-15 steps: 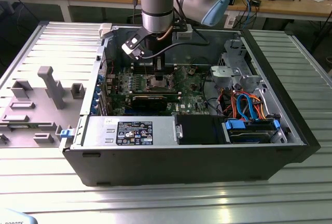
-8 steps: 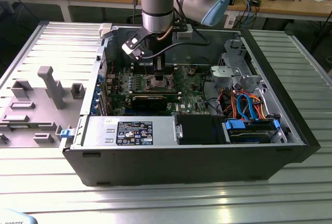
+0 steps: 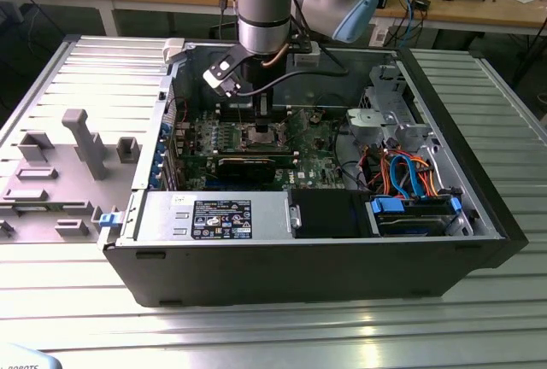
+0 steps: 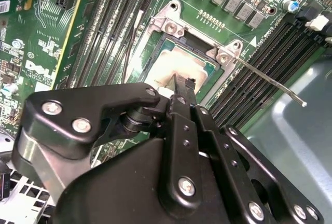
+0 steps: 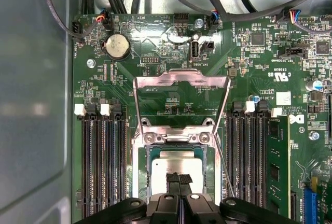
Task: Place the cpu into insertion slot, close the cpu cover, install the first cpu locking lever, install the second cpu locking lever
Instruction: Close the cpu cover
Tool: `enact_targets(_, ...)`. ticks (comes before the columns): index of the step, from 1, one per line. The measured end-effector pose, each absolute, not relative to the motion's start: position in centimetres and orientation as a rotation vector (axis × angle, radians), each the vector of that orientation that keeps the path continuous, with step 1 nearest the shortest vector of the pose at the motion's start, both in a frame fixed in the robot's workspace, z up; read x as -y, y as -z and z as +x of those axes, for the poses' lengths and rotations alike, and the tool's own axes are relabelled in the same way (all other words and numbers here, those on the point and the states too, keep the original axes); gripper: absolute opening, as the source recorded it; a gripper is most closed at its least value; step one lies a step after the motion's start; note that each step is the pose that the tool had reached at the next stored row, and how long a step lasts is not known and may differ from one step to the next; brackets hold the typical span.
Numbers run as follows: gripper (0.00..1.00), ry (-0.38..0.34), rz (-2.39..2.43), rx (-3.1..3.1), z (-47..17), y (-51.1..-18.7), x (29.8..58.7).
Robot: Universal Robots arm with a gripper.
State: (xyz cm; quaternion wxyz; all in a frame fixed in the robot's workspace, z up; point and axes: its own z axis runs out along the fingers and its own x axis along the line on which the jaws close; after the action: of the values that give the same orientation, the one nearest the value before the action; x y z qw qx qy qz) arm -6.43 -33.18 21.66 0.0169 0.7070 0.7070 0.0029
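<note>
Your arm (image 3: 265,2) reaches into an open computer case (image 3: 308,266) on the bench (image 3: 256,335). On the green board (image 5: 155,63), the cpu cover (image 5: 181,80) stands flipped open beside the insertion slot (image 5: 138,172), where the cpu (image 5: 166,164) lies flat. The gripper (image 5: 179,177) hangs over the chip, fingers pressed together, possibly touching it. An off-centre push could tilt the cpu and bend socket pins; the unlatched locking lever (image 4: 270,81) could snag.

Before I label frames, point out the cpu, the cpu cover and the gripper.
cpu (image 5: 165,163), first wrist view, silver top.
cpu cover (image 5: 181,80), first wrist view, frame's free-end bar.
gripper (image 5: 180,177), first wrist view, between fingertips.
</note>
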Motion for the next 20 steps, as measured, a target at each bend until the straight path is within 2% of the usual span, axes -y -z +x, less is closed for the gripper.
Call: enact_targets(20,0.11,-0.001,2.199,-2.199,-6.43,-22.02,33.18)
